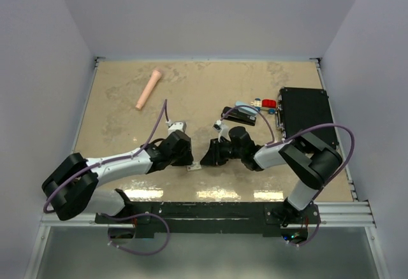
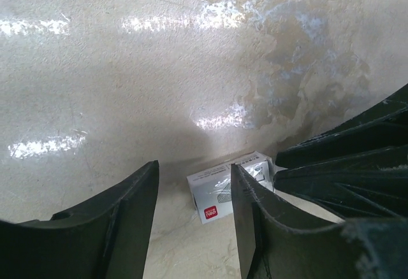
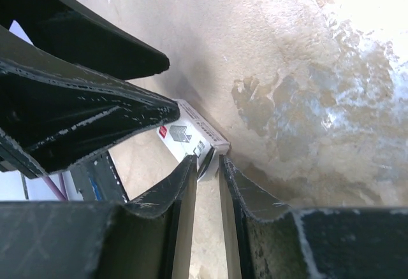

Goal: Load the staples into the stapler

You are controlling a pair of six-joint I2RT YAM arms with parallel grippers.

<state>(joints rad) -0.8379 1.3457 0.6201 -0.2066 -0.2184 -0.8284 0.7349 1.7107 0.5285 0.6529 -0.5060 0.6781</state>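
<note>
Where both arms meet near the front of the table (image 1: 127,94), a tiny white staple box (image 2: 215,193) lies flat.
The left gripper (image 2: 194,167) stands spread, straddling the box, with bare table showing beside one finger. The right gripper (image 3: 207,159) shows only a slit between its jaws, the box's corner at their tips. Whether they pinch it cannot be told. The black stapler (image 1: 237,116) lies farther back, apart.
</note>
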